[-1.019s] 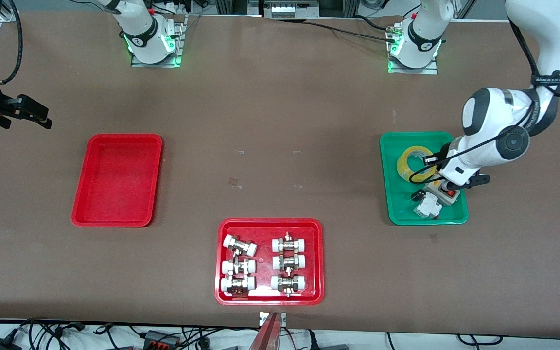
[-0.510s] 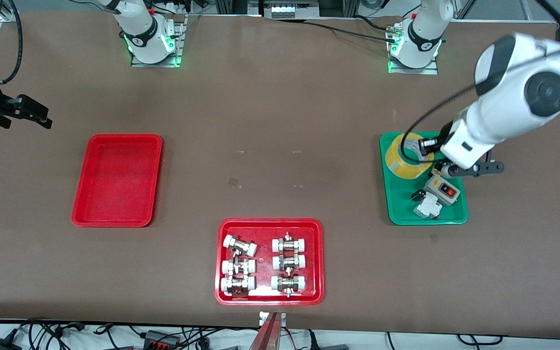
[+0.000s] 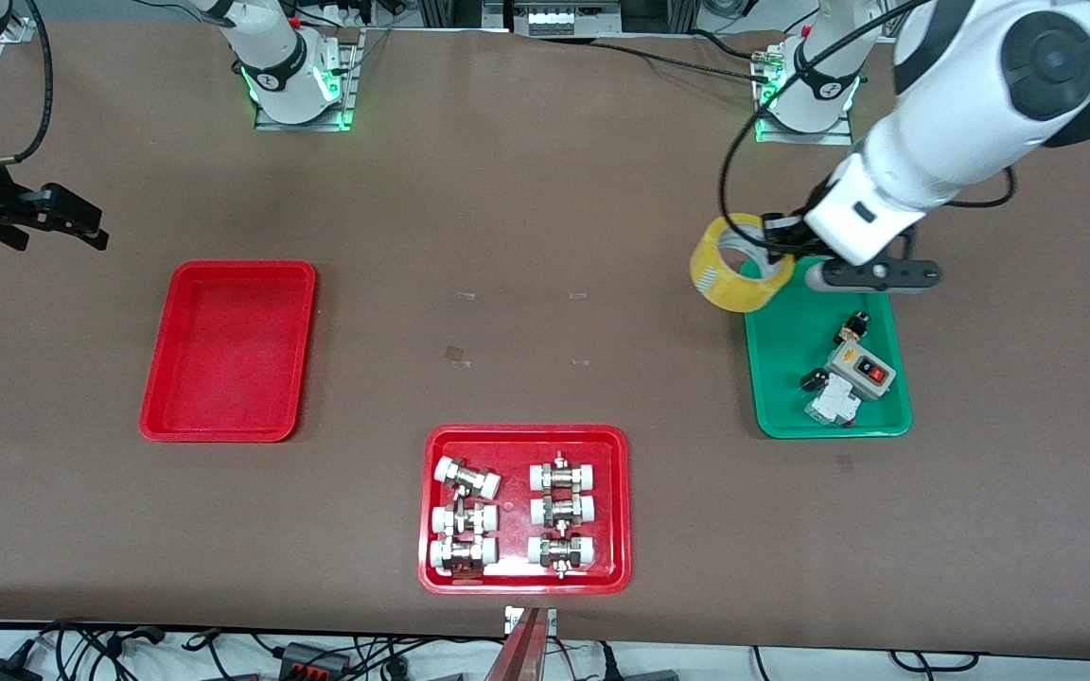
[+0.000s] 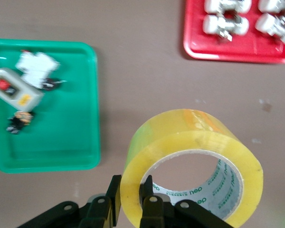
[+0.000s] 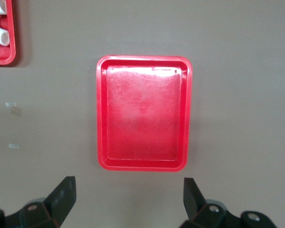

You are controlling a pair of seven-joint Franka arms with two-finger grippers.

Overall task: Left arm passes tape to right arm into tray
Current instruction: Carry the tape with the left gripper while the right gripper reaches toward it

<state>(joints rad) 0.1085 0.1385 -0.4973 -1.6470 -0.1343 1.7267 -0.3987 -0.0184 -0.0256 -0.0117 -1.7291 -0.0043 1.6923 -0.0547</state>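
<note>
I find the left pincer (image 3: 777,248) clamped on the wall of the tape roll (image 3: 740,275), one finger inside the core and one outside, holding it in the air over the bench (image 3: 545,236) at the corner of the green tray (image 3: 777,416) that carries the switch box (image 3: 859,366). The right pincer (image 3: 67,218) hangs with its fingers spread wide and empty, above the bench near the plain red tray (image 3: 228,430), waiting. I judge the carry toward the handover is in hand; next I must bring the roll toward mid-bench, presenting a free section of its rim for the right pincer to take.
</note>
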